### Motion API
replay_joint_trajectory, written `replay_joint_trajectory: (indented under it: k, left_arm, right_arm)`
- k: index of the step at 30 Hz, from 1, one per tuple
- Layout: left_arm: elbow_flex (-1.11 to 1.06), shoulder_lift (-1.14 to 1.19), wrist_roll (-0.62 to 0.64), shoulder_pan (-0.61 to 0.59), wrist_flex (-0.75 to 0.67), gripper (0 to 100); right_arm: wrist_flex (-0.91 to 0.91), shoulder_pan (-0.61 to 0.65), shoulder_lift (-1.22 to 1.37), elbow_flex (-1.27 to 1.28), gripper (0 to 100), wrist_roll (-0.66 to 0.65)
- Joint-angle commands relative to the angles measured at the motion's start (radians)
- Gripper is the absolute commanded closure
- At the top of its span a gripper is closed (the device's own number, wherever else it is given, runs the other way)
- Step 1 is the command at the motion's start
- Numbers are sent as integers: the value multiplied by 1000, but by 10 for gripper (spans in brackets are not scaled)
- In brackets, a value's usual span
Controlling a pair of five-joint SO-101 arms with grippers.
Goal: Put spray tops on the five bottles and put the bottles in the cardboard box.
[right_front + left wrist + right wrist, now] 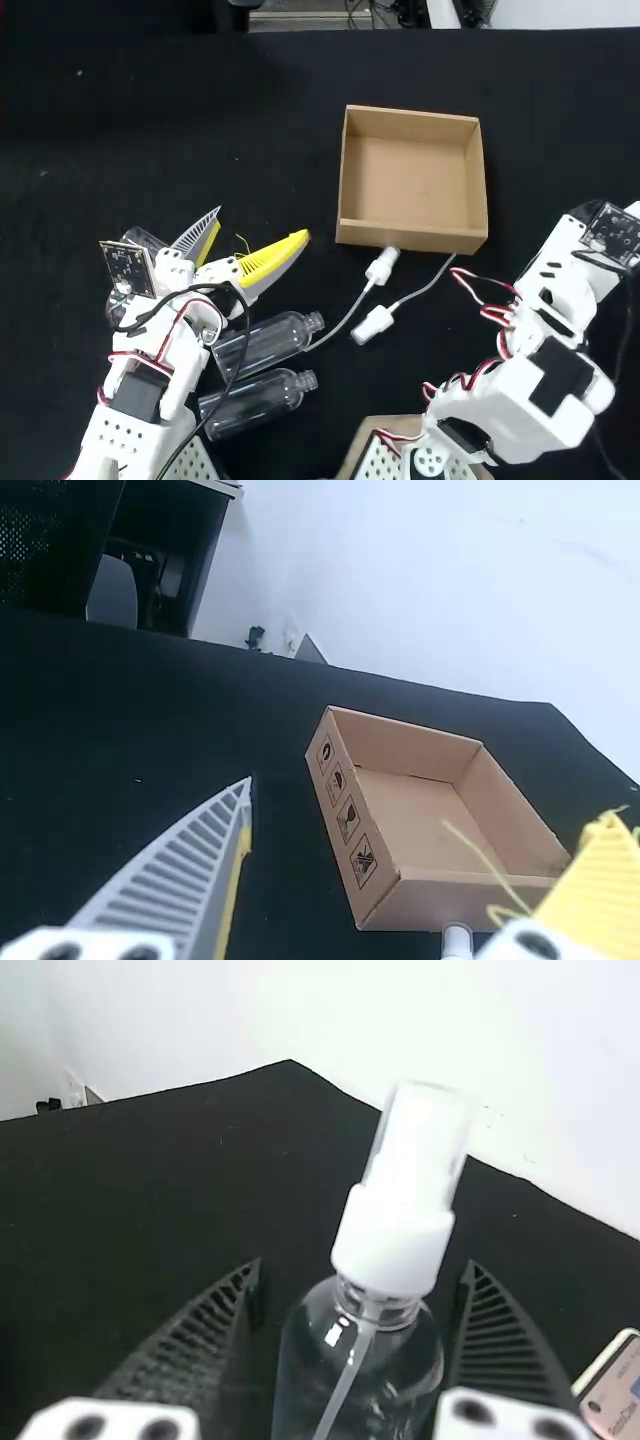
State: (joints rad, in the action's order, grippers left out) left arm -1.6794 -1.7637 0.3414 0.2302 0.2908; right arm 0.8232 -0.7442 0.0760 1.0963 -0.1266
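Open brown cardboard box [420,905]: four small black handling pictograms [346,812] were printed in a row along the outside of one side wall, running from its far corner to its near corner. Individual shapes could be roughly made out, among them a wine glass and a crossed-out symbol. No words or numbers were legible on the box. A pale flat card-like object [612,1398] carried blue lettering, too blurred to read.

White arms [150,400], red and black cables [480,290]; left claw's [258,226] one finger yellow.
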Motion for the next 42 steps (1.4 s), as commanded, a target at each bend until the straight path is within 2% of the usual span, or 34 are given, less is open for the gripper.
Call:
replay_joint_trajectory:
  k: [1,10,12,15,17,29,36,42]
  left_arm:
    - [-22,-17,12,12,-2,536]
    - [-22,-17,12,12,-2,536]
    - [-22,-17,12,12,-2,536]
    - [-22,-17,12,12,-2,536]
    - [-22,-17,12,12,-2,536]
    - [-22,-17,12,12,-3,536]
    - [-22,-18,12,10,-3,536]
    - [-22,-18,12,10,-3,536]
  right_arm:
    - [-2,-26,35,-81,740,2]
    - [3,-21,58,-96,747,2]
    - [3,-21,58,-94,807,-5]
    - [3,-26,58,-99,993,-17]
    - [3,-26,58,-99,968,-49]
    - [-3,-21,31,-91,983,-60]
    - [-3,-6,31,-42,826,-60]
    - [-3,6,31,-38,818,-55]
